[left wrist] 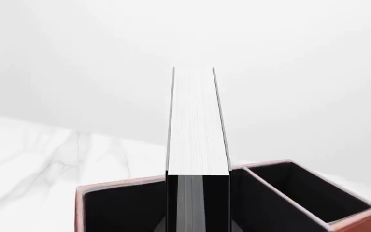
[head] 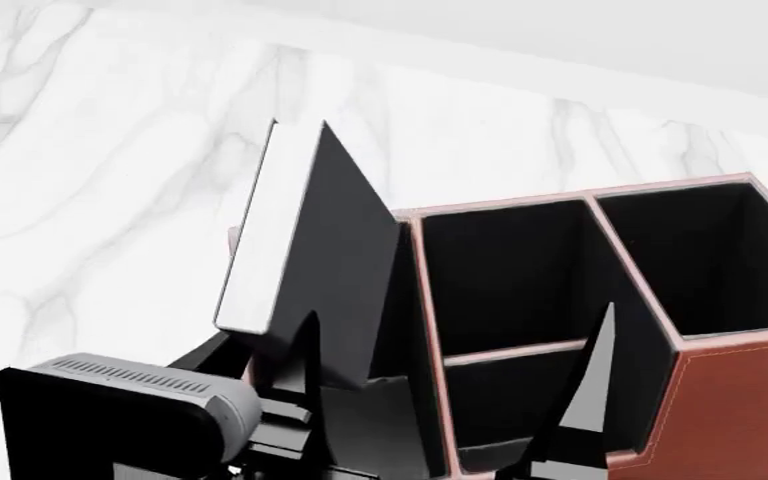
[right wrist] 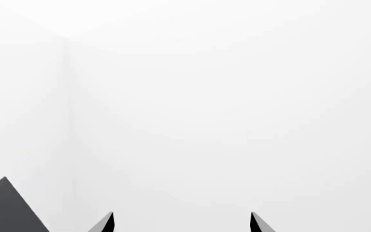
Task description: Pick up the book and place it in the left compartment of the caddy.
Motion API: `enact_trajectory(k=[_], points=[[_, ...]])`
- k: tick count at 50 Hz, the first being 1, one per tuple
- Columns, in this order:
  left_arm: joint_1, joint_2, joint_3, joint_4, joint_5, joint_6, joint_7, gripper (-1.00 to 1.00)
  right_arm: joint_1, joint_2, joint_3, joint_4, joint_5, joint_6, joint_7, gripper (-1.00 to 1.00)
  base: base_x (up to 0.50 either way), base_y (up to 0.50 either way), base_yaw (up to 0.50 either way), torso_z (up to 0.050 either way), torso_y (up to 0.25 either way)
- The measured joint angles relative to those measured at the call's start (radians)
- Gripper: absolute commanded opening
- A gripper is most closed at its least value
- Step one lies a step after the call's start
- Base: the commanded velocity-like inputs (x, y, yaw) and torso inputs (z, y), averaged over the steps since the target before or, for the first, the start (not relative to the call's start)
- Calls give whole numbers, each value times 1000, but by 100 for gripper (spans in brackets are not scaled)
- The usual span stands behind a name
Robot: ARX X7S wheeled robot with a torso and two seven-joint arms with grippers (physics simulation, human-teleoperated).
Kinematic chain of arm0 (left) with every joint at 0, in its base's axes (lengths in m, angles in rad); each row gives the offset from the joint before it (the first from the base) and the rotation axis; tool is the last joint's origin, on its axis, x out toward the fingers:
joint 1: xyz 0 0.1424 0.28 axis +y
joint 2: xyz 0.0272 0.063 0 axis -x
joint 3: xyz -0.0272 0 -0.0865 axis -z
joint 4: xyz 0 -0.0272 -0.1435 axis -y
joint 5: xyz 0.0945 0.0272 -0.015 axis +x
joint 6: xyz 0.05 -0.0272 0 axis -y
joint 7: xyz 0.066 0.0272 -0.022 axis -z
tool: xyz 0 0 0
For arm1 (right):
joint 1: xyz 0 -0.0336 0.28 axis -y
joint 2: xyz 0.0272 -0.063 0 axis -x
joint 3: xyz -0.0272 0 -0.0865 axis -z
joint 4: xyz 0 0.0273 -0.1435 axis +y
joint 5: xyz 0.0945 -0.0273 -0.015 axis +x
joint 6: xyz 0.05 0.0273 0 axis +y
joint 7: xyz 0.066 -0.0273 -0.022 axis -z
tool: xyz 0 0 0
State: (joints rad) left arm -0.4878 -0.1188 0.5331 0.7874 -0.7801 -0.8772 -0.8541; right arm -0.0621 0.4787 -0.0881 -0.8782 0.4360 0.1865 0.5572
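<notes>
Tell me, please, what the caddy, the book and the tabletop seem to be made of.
The caddy looks like reddish-brown leather or leatherette: stitching shows near its pale pink edges, and the lining is matte black. The book seems a hardcover, with smooth black boards and white paper page edges. The tabletop looks like polished white marble with grey veining, though this is only a render.

The caddy (head: 718, 400) is set on the worktop (head: 104, 180), toward its right side in the head view. The book (head: 307, 270) is held upright and tilted by the left gripper (head: 291, 385), at the caddy's left end over the left compartment (left wrist: 118, 210). The smaller sections are placed to the right of it. The right gripper (head: 598, 400) is raised before the caddy's front wall.
</notes>
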Motion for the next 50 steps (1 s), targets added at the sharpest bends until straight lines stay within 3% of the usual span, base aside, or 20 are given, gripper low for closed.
enact_trajectory(k=[19,50], points=[[36,22,111,-149,94,95,2,-100,4,3,-7,6,-3,-4,3,100,0,0,0,1,1],[50,50,181,-336,128,228,-10,-100,7,11,-15,2,-1,-4,12,100,0,0,0,0,1]])
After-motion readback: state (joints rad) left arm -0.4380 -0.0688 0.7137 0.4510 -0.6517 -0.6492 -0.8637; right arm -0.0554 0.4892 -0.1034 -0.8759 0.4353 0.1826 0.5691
